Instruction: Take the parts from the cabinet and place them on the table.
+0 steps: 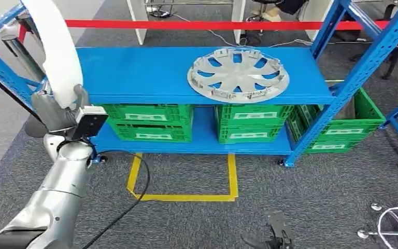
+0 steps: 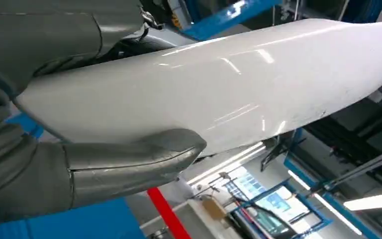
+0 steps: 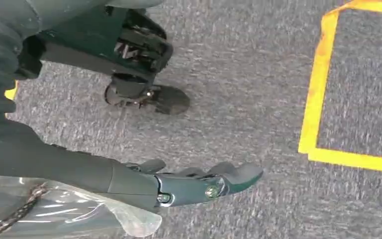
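Observation:
My left hand (image 1: 57, 111) grips a long, curved white part (image 1: 57, 46) and holds it upright at the left end of the blue rack. In the left wrist view the thumb (image 2: 129, 159) presses on the glossy white part (image 2: 219, 84). A silver wheel cover (image 1: 237, 74) lies flat on the rack's top shelf (image 1: 134, 72), right of centre. My right hand (image 3: 199, 184) hangs low over the grey carpet, fingers stretched out with nothing in them; its dark fingertips (image 1: 277, 236) appear at the bottom of the head view.
Green crates (image 1: 150, 122) fill the rack's lower shelf, and more (image 1: 342, 127) are stacked at its right end. A yellow tape square (image 1: 184, 179) marks the carpet in front. A chair base (image 1: 396, 223) sits at bottom right. Red tape (image 1: 186, 24) runs behind the rack.

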Robot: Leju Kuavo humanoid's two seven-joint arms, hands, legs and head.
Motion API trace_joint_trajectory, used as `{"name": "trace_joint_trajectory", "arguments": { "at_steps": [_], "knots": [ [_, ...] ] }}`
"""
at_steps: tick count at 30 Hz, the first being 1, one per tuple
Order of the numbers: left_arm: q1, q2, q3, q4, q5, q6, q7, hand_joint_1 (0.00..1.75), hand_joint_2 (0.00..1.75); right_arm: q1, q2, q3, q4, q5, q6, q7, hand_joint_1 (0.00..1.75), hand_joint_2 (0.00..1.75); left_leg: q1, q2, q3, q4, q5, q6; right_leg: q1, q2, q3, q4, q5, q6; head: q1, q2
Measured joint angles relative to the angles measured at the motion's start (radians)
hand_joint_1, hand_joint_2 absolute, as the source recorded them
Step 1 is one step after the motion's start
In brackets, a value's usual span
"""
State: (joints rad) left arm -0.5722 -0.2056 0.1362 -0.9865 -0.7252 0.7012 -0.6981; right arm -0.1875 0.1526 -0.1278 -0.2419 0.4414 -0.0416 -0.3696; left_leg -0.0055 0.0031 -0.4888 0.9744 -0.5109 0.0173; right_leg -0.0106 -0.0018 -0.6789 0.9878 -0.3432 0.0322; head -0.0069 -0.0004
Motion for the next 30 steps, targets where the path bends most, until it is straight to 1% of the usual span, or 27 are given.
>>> {"name": "trace_joint_trajectory", "arguments": {
  "at_steps": [1, 2, 3, 4, 5, 6, 7, 8, 9, 10, 11, 12, 14, 15, 16, 17, 18, 19, 20, 21, 22, 23, 24, 25, 26, 27, 30],
  "knots": [
    [-0.002, -0.001, -0.001, 0.000, 0.000, 0.000, 0.000, 1.75, 1.75, 0.000, -0.001, 0.000, 0.000, 0.000, 0.001, 0.000, 0.00, 1.75, 0.007, 0.007, -0.010, -0.008, 0.018, 0.006, -0.004, 0.002, -0.009, 0.008, -0.022, 0.001, -0.002, 0.000],
    [-0.003, -0.003, -0.002, 0.000, 0.000, -0.001, 0.000, 1.75, 1.75, 0.000, -0.001, 0.000, 0.000, -0.001, 0.000, 0.000, 0.00, 1.75, 0.007, 0.005, -0.025, -0.011, 0.032, 0.014, -0.003, 0.001, -0.032, 0.039, -0.084, 0.004, 0.003, 0.000],
    [-0.003, -0.003, -0.004, 0.000, 0.003, 0.000, 0.000, 1.75, 1.75, -0.002, -0.001, 0.000, 0.000, -0.001, 0.000, 0.000, 0.00, 1.75, 0.008, 0.005, -0.042, -0.010, 0.045, 0.019, -0.004, 0.001, -0.049, 0.108, -0.155, 0.007, 0.007, 0.000],
    [-0.002, -0.003, -0.005, 0.000, 0.006, -0.001, 0.000, 1.75, 1.75, -0.004, -0.003, -0.001, 0.000, -0.001, -0.001, 0.000, 0.00, 1.75, 0.007, 0.006, -0.058, -0.009, 0.058, 0.020, -0.004, 0.001, -0.067, 0.188, -0.206, 0.010, 0.008, 0.000],
    [-0.002, -0.003, -0.007, 0.000, 0.007, -0.001, 0.000, 1.75, 1.75, -0.005, -0.004, -0.001, 0.000, -0.001, -0.001, 0.000, 0.00, 1.75, 0.006, 0.006, -0.078, -0.008, 0.073, 0.020, -0.004, 0.001, -0.084, 0.278, -0.242, 0.014, 0.008, 0.000],
    [0.000, -0.003, -0.009, 0.001, 0.008, -0.001, 0.000, 1.75, 1.75, -0.005, -0.005, -0.001, 0.000, -0.001, -0.002, 0.001, 0.00, 1.75, 0.006, 0.007, -0.095, -0.007, 0.086, 0.019, -0.004, 0.001, -0.085, 0.329, -0.237, 0.016, 0.009, 0.000],
    [0.003, -0.003, -0.013, 0.002, 0.008, -0.001, 0.000, 1.75, 1.75, -0.005, -0.006, -0.001, 0.000, -0.001, -0.002, 0.001, 0.00, 1.75, 0.006, 0.007, -0.111, -0.004, 0.097, 0.017, -0.004, 0.001, -0.070, 0.337, -0.205, 0.017, 0.009, 0.000],
    [0.004, -0.003, -0.015, 0.002, 0.009, -0.001, 0.000, 1.75, 1.75, -0.005, -0.006, -0.001, 0.000, -0.001, -0.003, 0.001, 0.00, 1.75, 0.006, 0.007, -0.124, -0.001, 0.108, 0.015, -0.004, 0.001, -0.038, 0.312, -0.166, 0.016, 0.009, 0.000],
    [0.004, -0.003, -0.017, 0.002, 0.011, -0.001, 0.000, 1.75, 1.75, -0.008, -0.007, -0.001, 0.000, -0.001, -0.003, 0.001, 0.00, 1.75, 0.007, 0.007, -0.143, 0.005, 0.118, 0.011, -0.005, 0.000, 0.019, 0.247, -0.134, 0.015, 0.010, 0.000],
    [0.004, -0.003, -0.020, 0.002, 0.012, -0.001, 0.000, 1.75, 1.75, -0.011, -0.008, -0.002, 0.000, -0.001, -0.005, 0.001, 0.00, 1.75, 0.007, 0.006, -0.156, 0.013, 0.125, 0.006, -0.005, 0.000, 0.091, 0.156, -0.136, 0.012, 0.009, 0.000],
    [0.004, -0.002, -0.023, 0.002, 0.012, -0.001, 0.000, 1.75, 1.75, -0.015, -0.010, -0.002, -0.003, -0.001, -0.007, 0.002, 0.00, 1.75, 0.003, 0.006, -0.167, 0.023, 0.129, 0.000, -0.003, 0.001, 0.176, 0.056, -0.184, 0.009, 0.010, 0.000],
    [0.003, -0.001, -0.024, 0.002, 0.013, 0.000, 0.000, 1.75, 1.75, -0.019, -0.010, -0.003, -0.006, -0.002, -0.008, 0.003, 0.00, 1.75, 0.002, 0.008, -0.173, 0.031, 0.135, -0.004, -0.002, 0.003, 0.207, -0.005, -0.211, 0.007, 0.007, 0.000],
    [0.004, -0.002, -0.036, 0.003, 0.015, 0.000, 0.000, 1.75, 1.75, -0.024, -0.010, -0.005, -0.006, -0.002, -0.008, 0.010, 0.00, 1.75, 0.003, 0.008, -0.179, 0.028, 0.157, -0.013, 0.003, 0.003, 0.190, 0.004, -0.203, -0.004, 0.009, 0.000],
    [0.009, -0.001, -0.044, 0.004, 0.015, 0.000, 0.000, 1.75, 1.75, -0.021, -0.011, -0.008, -0.006, -0.002, -0.009, 0.013, 0.00, 1.75, 0.003, 0.007, -0.182, 0.026, 0.166, -0.020, 0.001, 0.001, 0.172, 0.002, -0.193, -0.015, 0.011, 0.000],
    [0.014, 0.002, -0.050, 0.004, 0.014, 0.000, 0.000, 1.75, 1.75, -0.022, -0.011, -0.009, -0.006, -0.003, -0.009, 0.016, 0.00, 1.75, 0.006, 0.005, -0.189, 0.032, 0.149, -0.025, -0.005, -0.004, 0.172, 0.000, -0.179, -0.029, 0.010, 0.000],
    [0.018, 0.003, -0.056, 0.004, 0.012, -0.001, 0.002, 1.75, 1.75, -0.023, -0.011, -0.011, -0.006, -0.005, -0.012, 0.018, 0.00, 1.75, 0.006, 0.004, -0.200, 0.059, 0.093, -0.032, -0.005, -0.003, 0.160, 0.000, -0.170, -0.037, 0.005, 0.000],
    [0.020, 0.003, -0.063, 0.004, 0.008, -0.001, 0.004, 1.75, 1.75, -0.025, -0.011, -0.013, -0.006, -0.005, -0.014, 0.020, 0.00, 1.75, 0.009, 0.004, -0.215, 0.128, 0.019, -0.038, -0.004, -0.004, 0.145, 0.000, -0.154, -0.041, 0.001, 0.000],
    [0.023, 0.005, -0.073, 0.004, 0.006, 0.000, 0.009, 1.75, 1.75, -0.027, -0.011, -0.017, -0.006, -0.007, -0.017, 0.022, 0.00, 1.75, 0.010, 0.004, -0.232, 0.211, -0.039, -0.042, -0.004, -0.004, 0.130, 0.001, -0.142, -0.042, 0.002, 0.000],
    [0.028, 0.008, -0.084, 0.004, 0.006, -0.001, 0.015, 1.75, 1.75, -0.030, -0.013, -0.019, -0.006, -0.008, -0.019, 0.028, 0.00, 1.75, 0.010, 0.004, -0.246, 0.293, -0.075, -0.044, -0.003, -0.004, 0.114, 0.003, -0.129, -0.042, 0.001, 0.000],
    [0.035, 0.011, -0.096, 0.004, 0.008, -0.001, 0.021, 1.75, 1.75, -0.032, -0.013, -0.021, -0.006, -0.011, -0.022, 0.030, 0.00, 1.75, 0.011, 0.004, -0.249, 0.345, -0.079, -0.044, -0.003, -0.004, 0.099, 0.004, -0.119, -0.042, 0.002, 0.000],
    [0.042, 0.013, -0.109, 0.004, 0.016, -0.001, 0.025, 1.75, 1.75, -0.034, -0.013, -0.024, -0.006, -0.013, -0.024, 0.031, 0.00, 1.75, 0.011, 0.004, -0.234, 0.354, -0.056, -0.044, -0.003, -0.004, 0.083, 0.005, -0.108, -0.040, 0.001, 0.000],
    [0.046, 0.017, -0.123, 0.004, 0.024, -0.001, 0.029, 1.75, 1.75, -0.038, -0.013, -0.026, -0.006, -0.014, -0.025, 0.031, 0.00, 1.75, 0.010, 0.003, -0.199, 0.322, -0.017, -0.040, -0.002, -0.004, 0.066, 0.007, -0.097, -0.038, 0.001, 0.000],
    [0.048, 0.020, -0.137, 0.003, 0.032, -0.001, 0.033, 1.75, 1.75, -0.042, -0.014, -0.027, -0.006, -0.014, -0.025, 0.031, 0.00, 1.75, 0.010, 0.003, -0.147, 0.253, 0.016, -0.034, -0.001, -0.004, 0.053, 0.010, -0.087, -0.036, 0.001, 0.000],
    [0.048, 0.023, -0.149, 0.000, 0.042, -0.001, 0.035, 1.75, 1.75, -0.046, -0.014, -0.028, -0.006, -0.016, -0.025, 0.031, 0.00, 1.75, 0.009, 0.002, -0.087, 0.167, 0.027, -0.025, -0.001, -0.003, 0.044, 0.011, -0.078, -0.034, 0.001, 0.000],
    [0.048, 0.026, -0.160, -0.007, 0.050, -0.001, 0.036, 1.75, 1.75, -0.051, -0.014, -0.030, -0.006, -0.017, -0.025, 0.031, 0.00, 1.75, 0.005, 0.001, -0.025, 0.084, 0.006, -0.016, 0.001, -0.003, 0.039, 0.012, -0.070, -0.031, 0.002, 0.000],
    [0.048, 0.027, -0.173, -0.014, 0.056, 0.000, 0.036, 1.75, 1.75, -0.057, -0.014, -0.032, -0.006, -0.017, -0.025, 0.031, 0.00, 1.75, 0.002, 0.001, 0.017, 0.009, -0.013, -0.009, 0.005, -0.003, 0.033, 0.014, -0.061, -0.025, 0.003, 0.000],
    [0.056, 0.034, -0.192, -0.016, 0.078, -0.001, 0.037, 1.75, 1.75, -0.067, -0.014, -0.035, -0.006, -0.022, -0.023, 0.029, 0.00, 1.75, -0.004, 0.001, 0.000, 0.003, 0.002, 0.001, 0.001, -0.004, 0.026, 0.002, -0.028, -0.006, 0.002, 0.000]
  ]
}}
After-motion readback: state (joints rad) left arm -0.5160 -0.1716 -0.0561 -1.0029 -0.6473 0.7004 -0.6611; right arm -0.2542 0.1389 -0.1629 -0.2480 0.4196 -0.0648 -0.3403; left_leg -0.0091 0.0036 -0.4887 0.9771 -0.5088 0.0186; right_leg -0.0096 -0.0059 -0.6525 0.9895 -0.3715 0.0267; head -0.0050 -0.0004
